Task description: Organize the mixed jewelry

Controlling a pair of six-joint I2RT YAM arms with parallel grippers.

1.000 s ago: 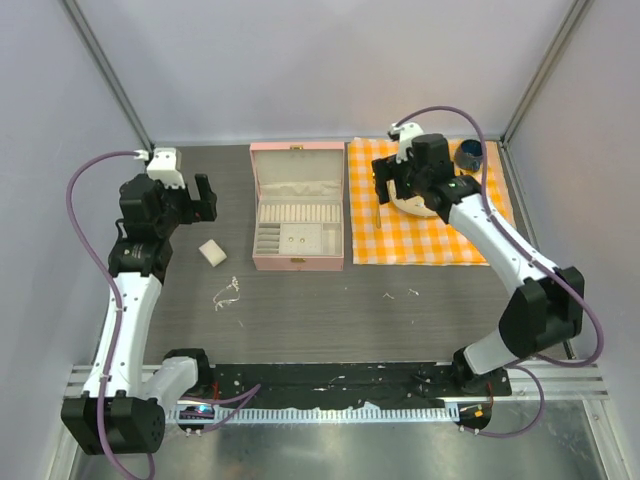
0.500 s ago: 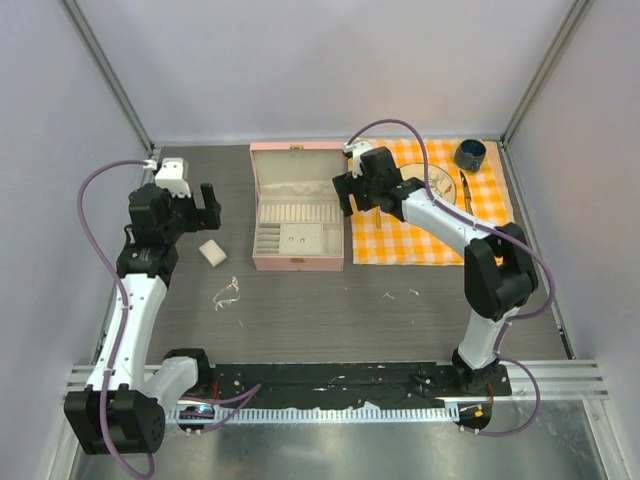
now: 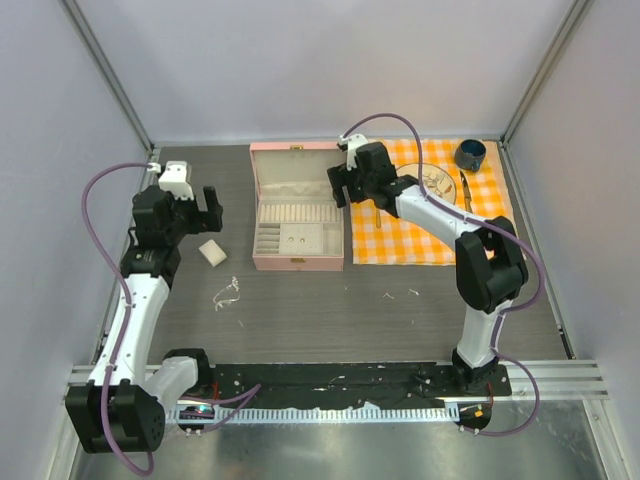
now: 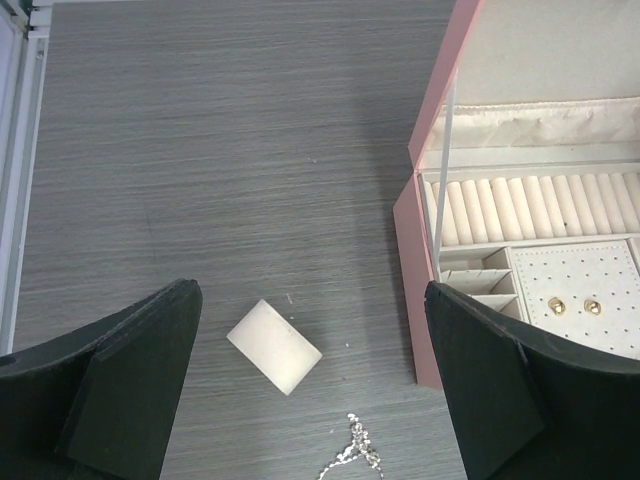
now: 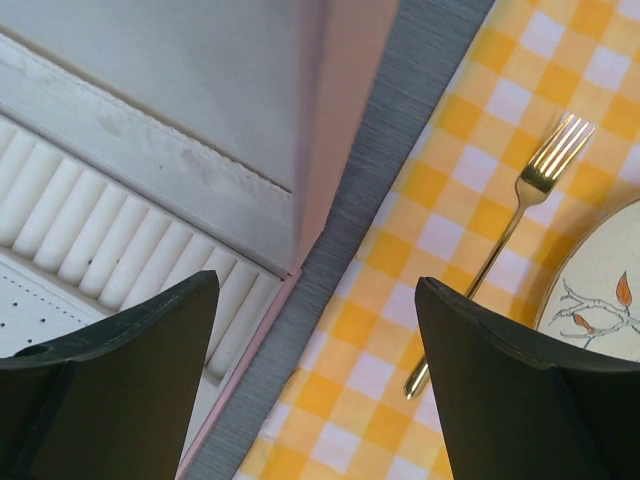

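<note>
The mixed jewelry lies loose on the dark table: a thin silvery chain [image 3: 228, 293] in front of the case's left corner, its end showing in the left wrist view [image 4: 355, 460], and tiny pale bits [image 3: 390, 295] [image 3: 413, 292] further right. The pink case [image 3: 297, 205] stands open, with two small gold studs [image 4: 557, 305] in its dotted tray. My left gripper [image 3: 190, 212] [image 4: 312, 295] hangs open above a white block [image 4: 275, 345], left of the case. Over the strip between the case's right edge and the checked cloth, my right gripper [image 3: 352, 195] [image 5: 316, 282] is open and holds nothing.
A yellow checked cloth [image 3: 420, 240] at the back right carries a plate [image 5: 600, 290], a gold fork [image 5: 510, 230], a knife [image 3: 465, 190] and a dark blue cup [image 3: 469, 154]. The case's raised lid [image 5: 200, 80] stands just left of my right gripper.
My right arm has swung left from over the plate to the case's right edge, its jaws narrowing slightly. The left arm has shifted only a little.
</note>
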